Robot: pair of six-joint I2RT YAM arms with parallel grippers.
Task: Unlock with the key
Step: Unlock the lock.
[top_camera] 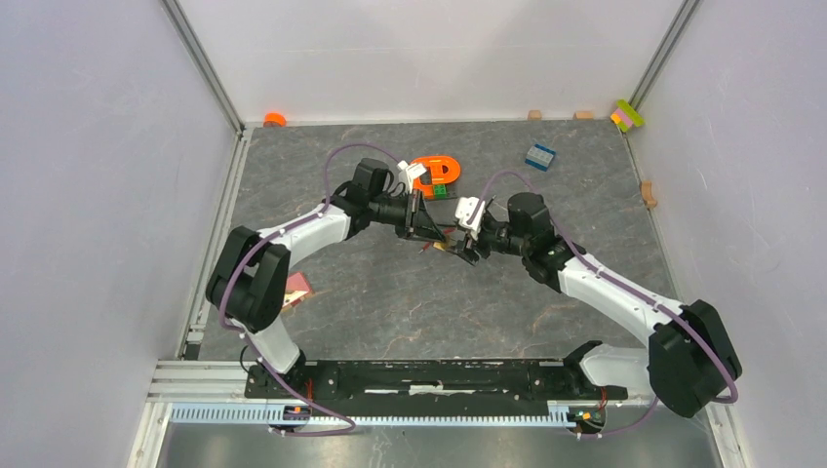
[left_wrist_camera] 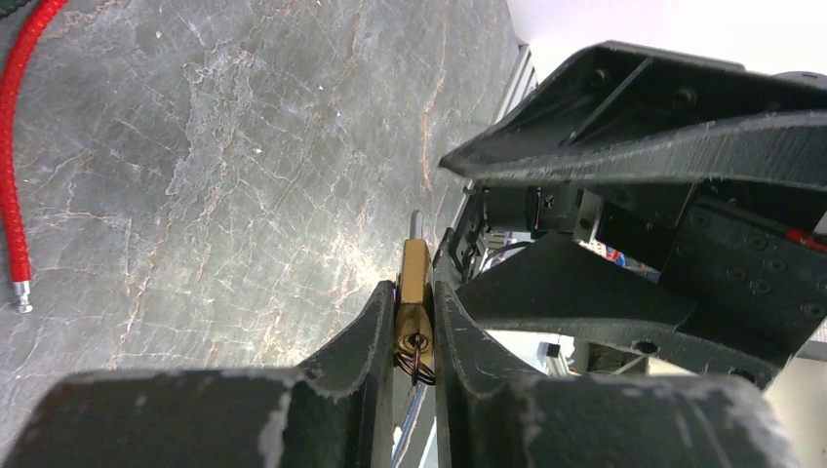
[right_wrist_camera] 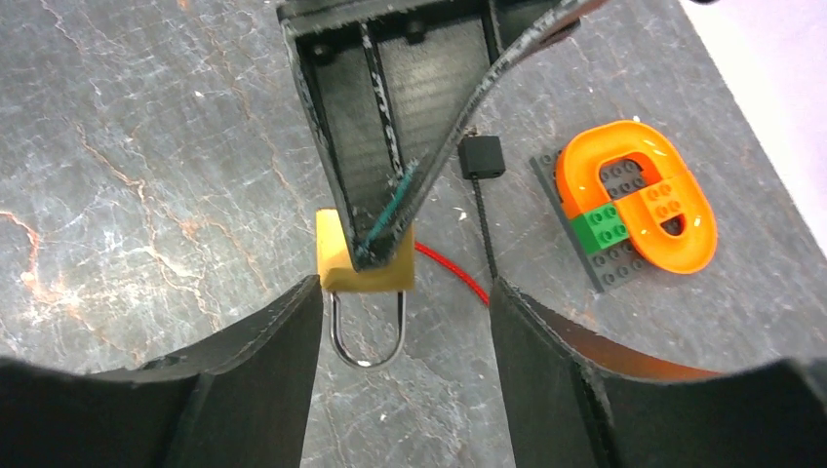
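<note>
My left gripper (left_wrist_camera: 414, 290) is shut on a brass padlock (left_wrist_camera: 415, 268), held above the table. In the right wrist view the padlock (right_wrist_camera: 341, 268) hangs from the left fingers (right_wrist_camera: 390, 127), its steel shackle (right_wrist_camera: 366, 336) closed and pointing toward the camera. My right gripper (right_wrist_camera: 406, 312) is open, its fingers either side of the shackle without touching it. In the top view both grippers meet mid-table, left (top_camera: 427, 227) and right (top_camera: 458, 248). A thin dark wire loop (left_wrist_camera: 417, 356) sits at the keyhole end. I cannot make out a key.
A red cord (right_wrist_camera: 453, 275) and a small black fob (right_wrist_camera: 481, 156) on a black cord lie under the padlock. An orange ring on a brick plate (top_camera: 436, 174) lies behind the grippers. A blue block (top_camera: 539, 155), small blocks at the back edge (top_camera: 627, 115) and a reddish card (top_camera: 295, 288) lie around.
</note>
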